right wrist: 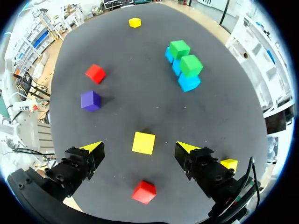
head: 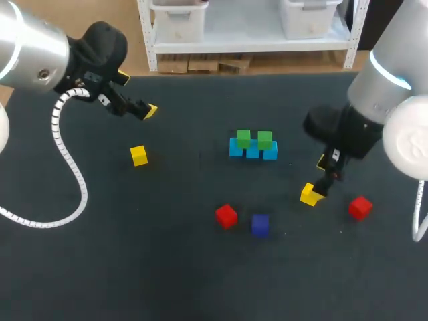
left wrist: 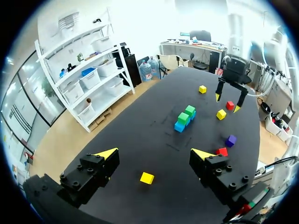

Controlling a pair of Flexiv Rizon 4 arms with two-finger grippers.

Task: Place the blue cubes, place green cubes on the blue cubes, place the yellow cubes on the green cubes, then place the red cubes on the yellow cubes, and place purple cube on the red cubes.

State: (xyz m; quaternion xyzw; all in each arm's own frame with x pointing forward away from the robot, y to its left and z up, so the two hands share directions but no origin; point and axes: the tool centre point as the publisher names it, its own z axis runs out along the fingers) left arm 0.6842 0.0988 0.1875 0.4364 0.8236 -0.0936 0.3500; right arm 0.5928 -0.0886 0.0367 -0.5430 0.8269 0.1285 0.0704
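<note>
- Right gripper (right wrist: 139, 148), fingers apart, hovers over a yellow cube (right wrist: 143, 142) on the counter (right wrist: 117, 60).
- Blue cubes (head: 253, 152) form a sideways row carrying two green cubes (head: 243, 138).
- Left gripper (left wrist: 155, 154): fingers apart.

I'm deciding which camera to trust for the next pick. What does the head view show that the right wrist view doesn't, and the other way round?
Only the head view: the left gripper, hanging apart from all the cubes. Only the right wrist view: that the right gripper stands open around a yellow cube, touching it on neither side. Both: the blue cubes carrying two green cubes, two red cubes, the purple cube and a second yellow cube.
</note>
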